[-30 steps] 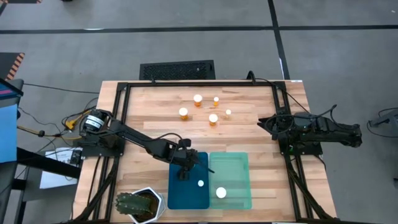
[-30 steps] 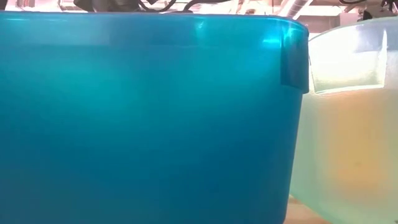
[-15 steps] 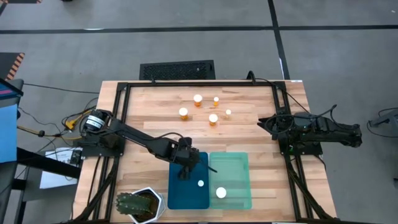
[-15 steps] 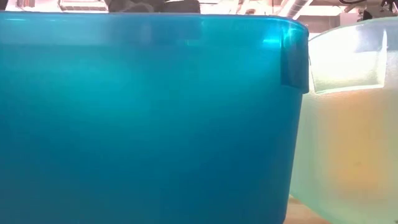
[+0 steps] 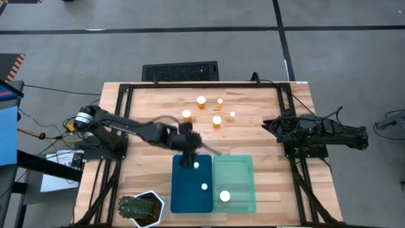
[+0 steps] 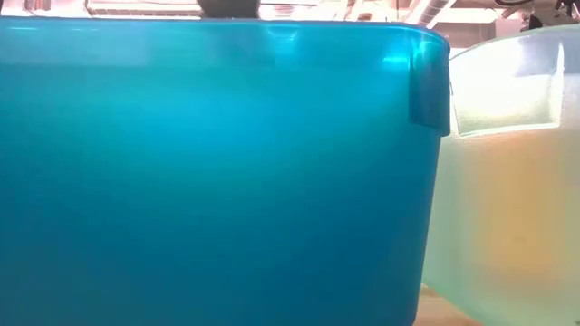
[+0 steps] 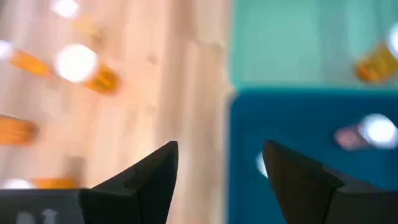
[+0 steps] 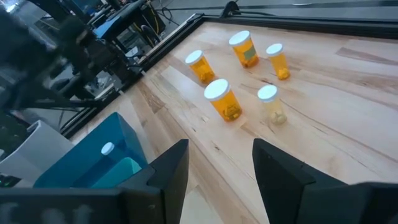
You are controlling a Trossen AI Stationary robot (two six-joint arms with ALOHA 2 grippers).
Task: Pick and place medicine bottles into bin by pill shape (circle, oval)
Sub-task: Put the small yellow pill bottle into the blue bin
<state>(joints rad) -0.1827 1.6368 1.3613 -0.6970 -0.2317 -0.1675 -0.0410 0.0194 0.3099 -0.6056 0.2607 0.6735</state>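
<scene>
Left arm (image 5: 133, 130): dark, slender jointed links, a round silver-and-black disc at its base end, thin black cable looping along the links; left gripper (image 7: 217, 180): two matte black wedge-shaped fingers, tapering to blunt points, rising from a dark grey body with small pale markings. Right arm (image 5: 323, 132): dark, bulkier housings, black cables arching over its top; right gripper (image 8: 217, 171): two black angular fingers with flat facets and slightly glossy edges.
</scene>
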